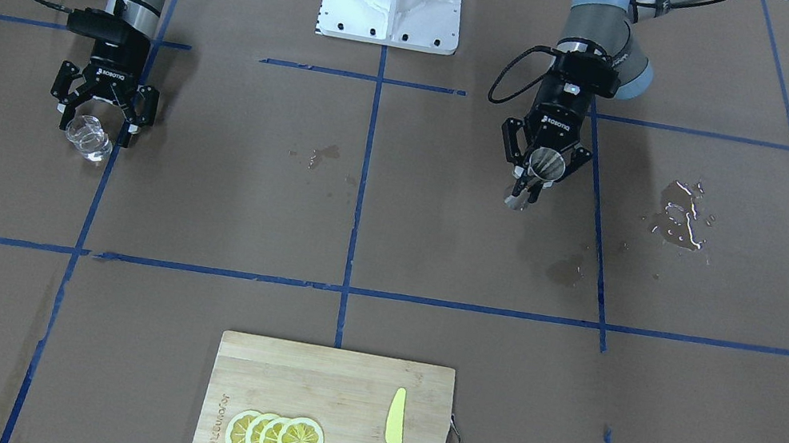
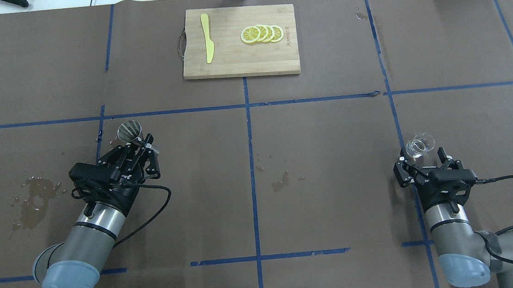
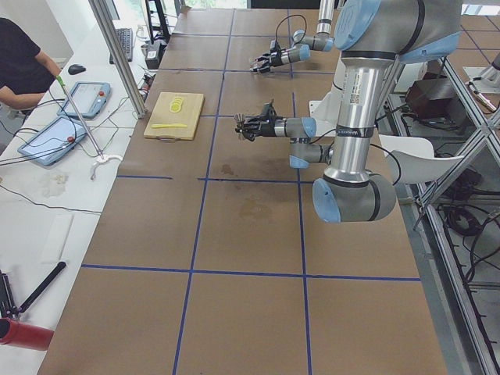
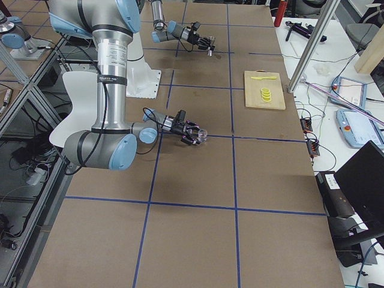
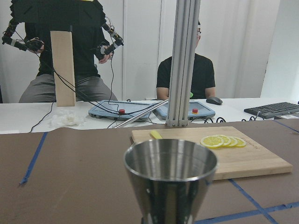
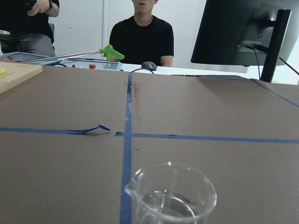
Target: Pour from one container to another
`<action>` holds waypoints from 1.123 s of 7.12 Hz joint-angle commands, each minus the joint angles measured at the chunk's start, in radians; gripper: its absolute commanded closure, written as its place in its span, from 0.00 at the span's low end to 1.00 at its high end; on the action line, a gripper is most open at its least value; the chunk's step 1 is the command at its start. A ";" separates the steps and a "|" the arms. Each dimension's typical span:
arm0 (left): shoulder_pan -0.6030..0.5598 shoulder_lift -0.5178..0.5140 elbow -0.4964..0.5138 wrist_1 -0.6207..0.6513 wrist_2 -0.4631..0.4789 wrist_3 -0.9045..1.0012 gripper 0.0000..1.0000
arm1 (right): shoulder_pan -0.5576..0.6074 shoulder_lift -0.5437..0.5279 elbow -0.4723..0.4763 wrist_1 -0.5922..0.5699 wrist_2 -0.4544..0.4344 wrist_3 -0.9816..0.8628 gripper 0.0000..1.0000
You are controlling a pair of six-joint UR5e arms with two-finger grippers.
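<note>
Overhead view of a brown table (image 2: 332, 156) taped with blue lines. At nine o'clock from its centre, a small steel jigger (image 2: 129, 130), pinched at the narrow waist by the left gripper (image 2: 138, 147), wide mouth open to the wrist camera. At three o'clock, well apart from it, a clear glass cup (image 2: 420, 143) standing between the open fingers of the right gripper (image 2: 423, 153), with a pouring lip and a little clear liquid inside. At twelve o'clock, a wooden cutting board (image 2: 231, 62) with overlapping lemon slices (image 2: 261, 33) and a yellow knife (image 2: 207, 44). At eight o'clock from the jigger, a wet stain (image 2: 34, 200).
</note>
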 commanded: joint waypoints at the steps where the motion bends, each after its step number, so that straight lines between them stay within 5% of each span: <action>1: 0.000 0.001 -0.001 0.000 0.000 0.000 1.00 | 0.009 0.005 -0.006 0.000 0.009 -0.003 0.08; 2: 0.000 -0.001 -0.001 0.000 0.000 0.000 1.00 | 0.009 0.006 -0.006 0.000 0.009 -0.003 0.16; 4: 0.000 -0.001 -0.001 0.000 0.002 0.000 1.00 | 0.012 0.006 -0.004 0.009 0.023 -0.003 0.49; 6: 0.000 -0.001 -0.001 0.000 0.002 0.000 1.00 | 0.023 0.006 -0.006 0.148 0.038 -0.123 0.83; 8: 0.000 -0.001 -0.001 0.000 0.000 0.000 1.00 | 0.035 0.011 0.002 0.344 0.067 -0.301 1.00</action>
